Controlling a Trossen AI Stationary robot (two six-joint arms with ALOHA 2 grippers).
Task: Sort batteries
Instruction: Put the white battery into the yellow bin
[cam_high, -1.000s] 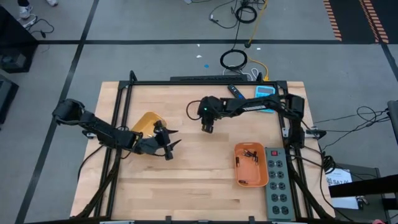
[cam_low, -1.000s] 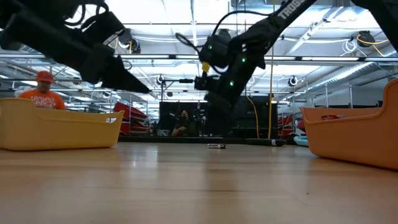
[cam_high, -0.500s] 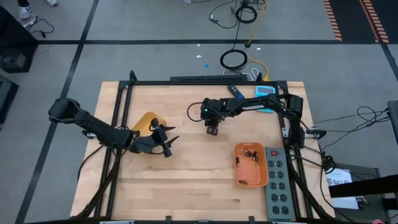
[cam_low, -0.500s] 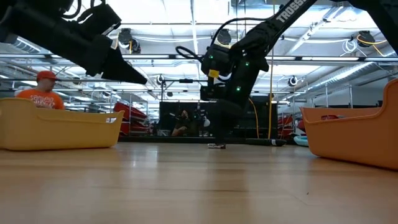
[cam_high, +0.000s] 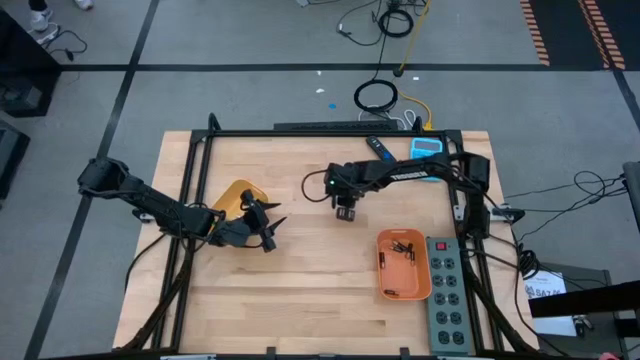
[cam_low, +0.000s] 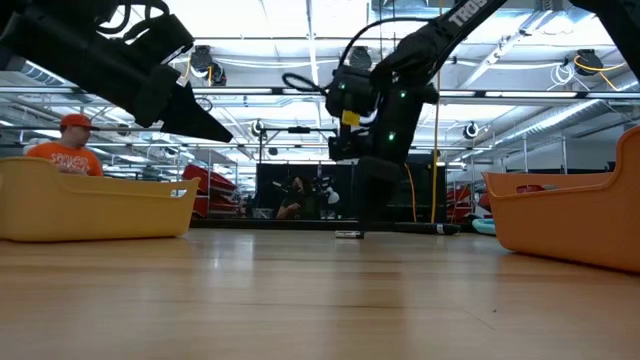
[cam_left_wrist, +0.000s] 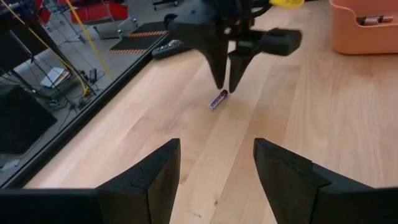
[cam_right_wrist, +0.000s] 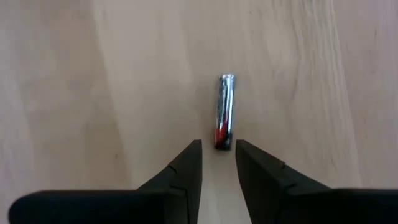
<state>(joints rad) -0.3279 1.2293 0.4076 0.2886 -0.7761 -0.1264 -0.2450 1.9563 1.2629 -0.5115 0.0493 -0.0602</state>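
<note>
A small silver battery with a red band (cam_right_wrist: 224, 112) lies flat on the wooden table (cam_high: 300, 290), seen in the low view as the battery (cam_low: 348, 234). My right gripper (cam_right_wrist: 218, 148) points down over it, open by a narrow gap, a fingertip on each side of the red end. My left gripper (cam_left_wrist: 214, 163) hangs open beside the yellow tray (cam_high: 238, 197), aimed at the battery (cam_left_wrist: 217, 99) from afar, holding nothing. An orange tray (cam_high: 403, 263) holds several dark batteries. My right gripper comes from above with its fingers (cam_right_wrist: 189, 162) along the battery, either side of its red end (cam_right_wrist: 220, 138). The battery lies flat on the table. Whether the fingers touch it I cannot tell.
A grey power strip (cam_high: 446, 293) lies right of the orange tray. A dark remote-like stick (cam_high: 377, 147) and a blue object (cam_high: 426, 147) sit at the far edge. A person in an orange shirt (cam_low: 70, 150) stands beyond the yellow tray (cam_low: 90, 210).
My right gripper has shifted slightly toward the table's right and near edges, tipped steeper and come down until its fingertips reach the battery on the table. The battery has stayed where it was.
</note>
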